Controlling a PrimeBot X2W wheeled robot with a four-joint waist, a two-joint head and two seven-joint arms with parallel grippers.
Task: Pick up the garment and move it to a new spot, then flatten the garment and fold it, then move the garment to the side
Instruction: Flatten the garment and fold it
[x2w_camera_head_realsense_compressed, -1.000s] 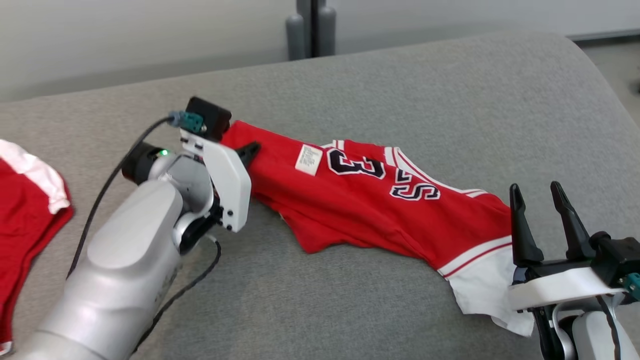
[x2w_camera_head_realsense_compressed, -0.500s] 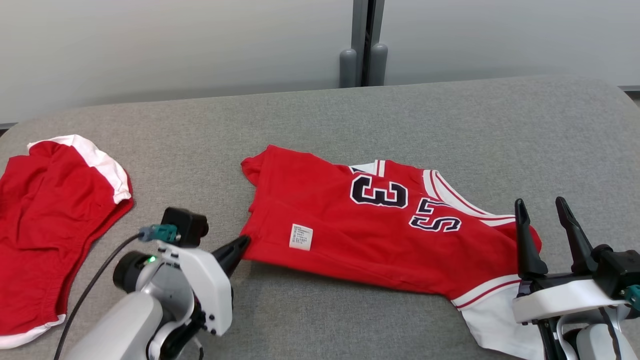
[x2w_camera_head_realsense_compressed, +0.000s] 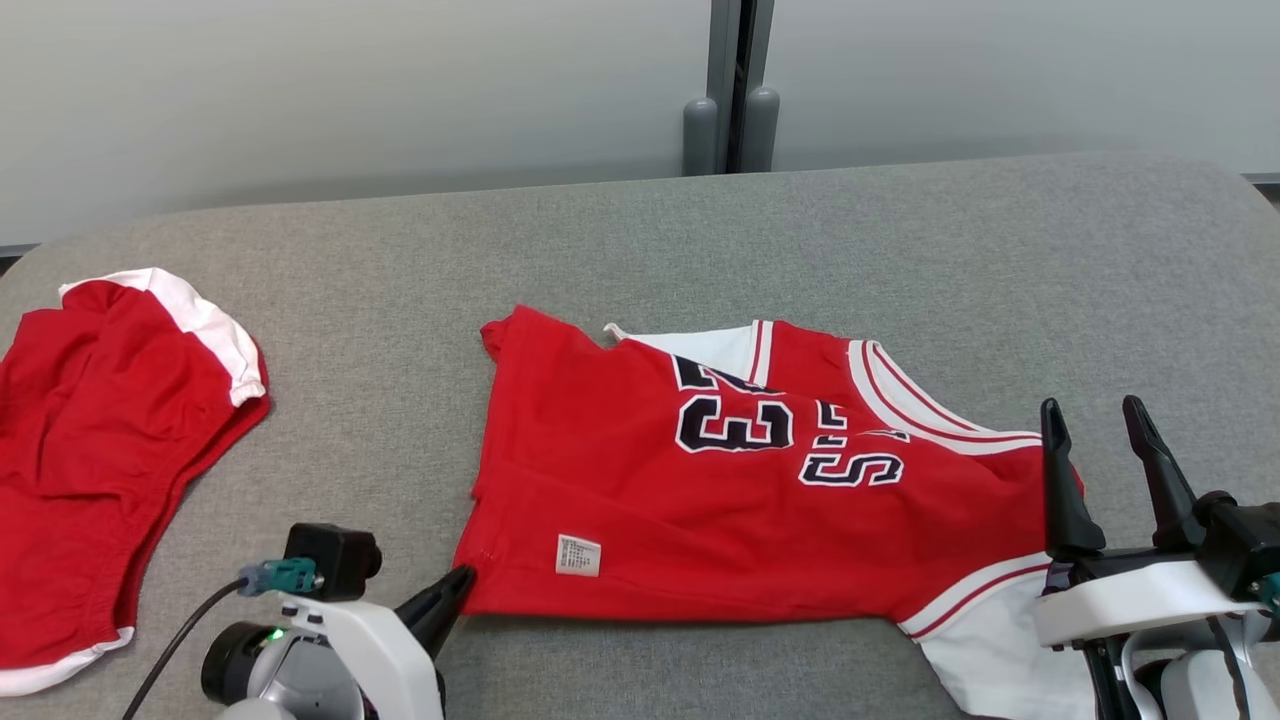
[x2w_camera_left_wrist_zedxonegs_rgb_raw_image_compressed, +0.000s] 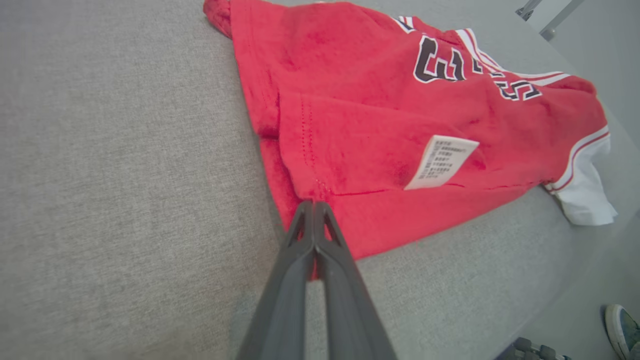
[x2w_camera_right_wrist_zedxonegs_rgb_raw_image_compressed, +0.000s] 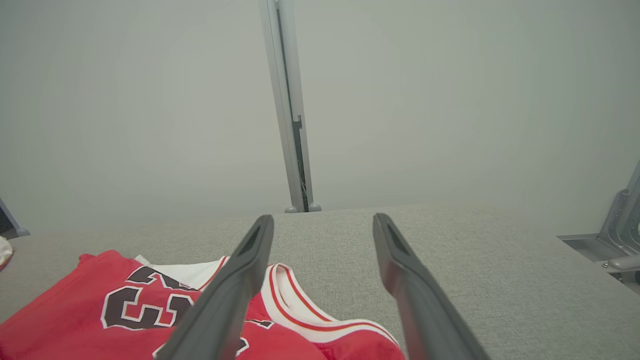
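The garment is a red top with dark numbers. It lies in the middle of the grey surface. It is not flat: one part is folded over another, and a white tag shows near the front edge.

I think this is the flattening step. The top looks to be in its spot, but it has to be smoothed out before it can be folded. Next, the left gripper likely lets go of the corner.

The left gripper is closed tight, pinching the near left corner of the garment. The right gripper is wide open by the right end and holds nothing.

Another red cloth lies well apart, far to the left.
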